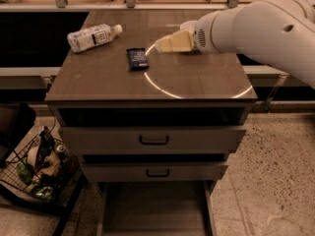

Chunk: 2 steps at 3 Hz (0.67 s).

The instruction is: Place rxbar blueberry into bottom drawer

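The rxbar blueberry [137, 58], a small dark navy bar, lies flat on the brown cabinet top [113, 77], left of centre. My gripper [162, 44], with pale yellowish fingers on a white arm, hovers just right of and slightly above the bar, coming in from the right. The bottom drawer [155, 208] is pulled out at the foot of the cabinet and shows its flat grey floor and side rails.
A clear water bottle [92, 36] lies on its side at the back left of the top. Two upper drawers [153, 139] with dark handles are slightly out. A wire basket [37, 168] of items stands on the floor at left.
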Each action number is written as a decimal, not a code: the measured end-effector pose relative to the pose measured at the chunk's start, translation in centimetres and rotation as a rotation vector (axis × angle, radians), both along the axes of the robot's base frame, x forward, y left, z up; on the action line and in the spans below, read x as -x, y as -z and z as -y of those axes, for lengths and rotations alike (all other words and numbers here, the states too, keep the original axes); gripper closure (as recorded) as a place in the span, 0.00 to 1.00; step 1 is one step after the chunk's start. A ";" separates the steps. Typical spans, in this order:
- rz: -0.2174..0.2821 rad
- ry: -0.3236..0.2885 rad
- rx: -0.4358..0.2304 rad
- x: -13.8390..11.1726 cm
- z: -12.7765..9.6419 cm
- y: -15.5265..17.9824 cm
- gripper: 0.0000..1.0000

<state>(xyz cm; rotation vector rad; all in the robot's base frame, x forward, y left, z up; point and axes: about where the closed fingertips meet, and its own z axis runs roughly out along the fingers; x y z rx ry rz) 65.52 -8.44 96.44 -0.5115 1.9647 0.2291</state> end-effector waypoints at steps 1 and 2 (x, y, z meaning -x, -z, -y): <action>0.011 -0.009 -0.016 -0.3 -1.0 0.1 0.00; 0.043 -0.032 -0.024 -1.9 -4.0 1.8 0.00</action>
